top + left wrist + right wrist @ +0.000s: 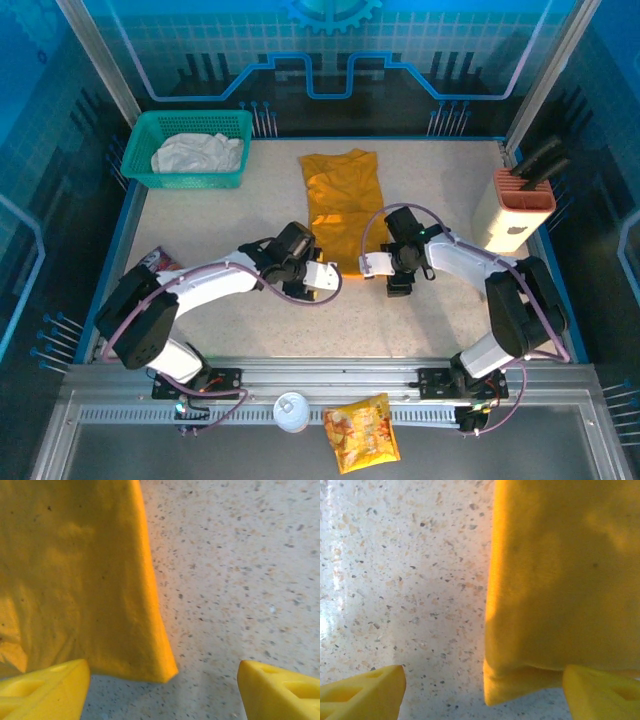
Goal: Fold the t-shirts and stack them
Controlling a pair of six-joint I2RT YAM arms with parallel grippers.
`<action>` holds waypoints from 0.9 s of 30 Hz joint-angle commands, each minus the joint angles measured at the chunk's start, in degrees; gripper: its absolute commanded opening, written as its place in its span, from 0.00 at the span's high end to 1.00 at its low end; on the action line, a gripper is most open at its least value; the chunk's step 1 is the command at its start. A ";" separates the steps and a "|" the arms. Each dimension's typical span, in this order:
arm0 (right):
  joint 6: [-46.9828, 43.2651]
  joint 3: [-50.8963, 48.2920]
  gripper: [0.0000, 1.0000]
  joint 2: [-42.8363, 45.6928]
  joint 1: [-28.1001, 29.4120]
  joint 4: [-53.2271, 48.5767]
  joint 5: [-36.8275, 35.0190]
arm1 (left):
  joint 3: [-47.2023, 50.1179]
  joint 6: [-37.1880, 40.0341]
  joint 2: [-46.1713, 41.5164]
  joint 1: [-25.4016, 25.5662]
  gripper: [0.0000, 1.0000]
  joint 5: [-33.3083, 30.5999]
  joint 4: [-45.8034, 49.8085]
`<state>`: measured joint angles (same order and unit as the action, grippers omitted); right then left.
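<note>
Mustard t-shirt [340,205] lies flat on the speckled bench [230,215], mid-bench toward the far side, folded into a long narrow strip running near to far. Both arms reach in to its near end.

Left gripper [330,280] sits at the near-left corner of the strip and right gripper [375,265] at the near-right corner, close to each other.

Left wrist view: left gripper [162,690] is spread wide with yellow fingertips [45,685] low in frame. The mustard t-shirt [75,580] covers the left part, and its corner falls between the fingers, about midway. Bare bench [240,580] is on the other side. Nothing pinched; cannot tell if the finger touches the cloth.

Right wrist view: right gripper [482,695] is also spread, fingertips [605,692] low. The mustard t-shirt [560,580] fills the right part, with doubled layers showing at its bottom edge. The corner sits between the fingers and nothing is gripped.

Off-white t-shirt [197,153] is bunched, unfolded, inside the teal mesh basket [185,180] at the far-left corner of the bench, well apart from the mustard one.

A white-and-orange holder [520,205] with dark handles sticking up stands at the right edge. An orange-yellow snack packet [362,432] and a white round lid [291,411] lie on the metal frame in front of the arm bases. A small dark-red packet [160,260] is at the left edge, near the left arm.
</note>
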<state>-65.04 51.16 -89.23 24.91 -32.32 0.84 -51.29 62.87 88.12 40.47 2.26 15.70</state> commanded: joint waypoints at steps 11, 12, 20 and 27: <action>-1.62 4.11 0.24 -7.38 1.19 0.59 -0.96 | -7.21 1.83 12.09 -1.92 0.23 -0.58 -1.68; -1.67 4.45 0.24 -7.84 1.15 0.50 -0.95 | -7.77 2.09 13.08 -2.08 0.23 -0.59 -1.32; -1.43 6.78 0.42 -11.38 1.11 0.39 -1.15 | -11.48 3.53 19.62 -3.15 0.25 -0.76 1.21; -0.28 7.90 0.61 -12.86 1.02 1.20 -1.44 | -13.98 2.38 23.14 -3.20 0.57 -4.01 2.05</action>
<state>-65.58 58.24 -99.57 25.52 -37.39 0.84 -64.20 64.82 106.63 38.04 2.94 22.33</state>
